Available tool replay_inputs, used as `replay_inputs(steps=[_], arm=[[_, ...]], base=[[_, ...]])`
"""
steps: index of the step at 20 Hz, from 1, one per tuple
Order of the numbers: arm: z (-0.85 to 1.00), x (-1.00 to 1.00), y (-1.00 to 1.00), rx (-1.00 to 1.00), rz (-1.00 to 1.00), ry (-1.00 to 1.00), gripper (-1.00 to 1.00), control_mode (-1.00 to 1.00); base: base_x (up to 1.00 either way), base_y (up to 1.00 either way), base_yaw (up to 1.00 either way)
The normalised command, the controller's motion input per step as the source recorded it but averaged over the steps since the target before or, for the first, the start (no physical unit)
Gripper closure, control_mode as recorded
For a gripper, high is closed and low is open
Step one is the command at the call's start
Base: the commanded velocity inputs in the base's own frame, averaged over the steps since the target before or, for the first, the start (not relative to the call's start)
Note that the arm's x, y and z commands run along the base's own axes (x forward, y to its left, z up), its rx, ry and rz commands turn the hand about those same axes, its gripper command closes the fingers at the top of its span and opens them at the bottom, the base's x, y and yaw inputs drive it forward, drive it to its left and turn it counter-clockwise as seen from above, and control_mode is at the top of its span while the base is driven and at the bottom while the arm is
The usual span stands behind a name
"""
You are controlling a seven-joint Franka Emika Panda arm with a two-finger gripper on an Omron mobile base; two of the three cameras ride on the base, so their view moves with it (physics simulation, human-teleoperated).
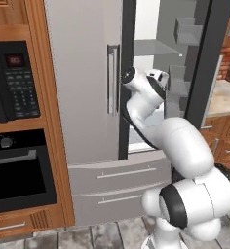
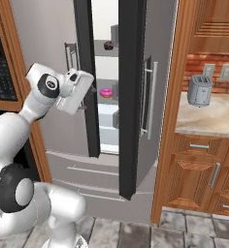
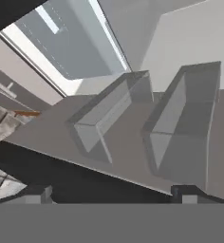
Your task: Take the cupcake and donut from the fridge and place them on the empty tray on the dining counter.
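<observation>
Pincer (image 3: 114, 192), its tips barely rising at the frame's bottom edge, set wide apart and holding nothing, faces the grey door bins (image 3: 180, 123) of the fridge (image 1: 83, 97). Beyond it, the donut (image 2: 106, 92) lies on a shelf; the cupcake (image 2: 107, 46) sits higher, indistinct. A toaster (image 2: 200, 90) stands on the worktop (image 2: 208, 118), well apart.

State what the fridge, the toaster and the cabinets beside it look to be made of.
Fridge: likely brushed stainless steel; flat grey doors with a soft sheen and metal bar handles. Toaster: probably polished metal; silver-grey body with lighter highlights. Cabinets: apparently varnished wood; warm orange-brown panels with grain and raised frames. All rendered, so this is by look alone.
</observation>
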Motion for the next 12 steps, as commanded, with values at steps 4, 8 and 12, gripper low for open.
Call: replay_inputs(steps=[4, 8, 12], arm=[[-0.24, 0.94, -0.41, -0.09, -0.18, 0.29, -1.0, -1.0], [-0.55, 0.76, -0.37, -0.11, -0.17, 0.24, -1.0, -1.0], [-0.28, 0.59, -0.42, -0.09, -0.14, 0.18, -1.0, -1.0]], base=[[0.0, 0.0, 0.0], [0.0, 0.0, 0.0], [0.0, 0.0, 0.0]])
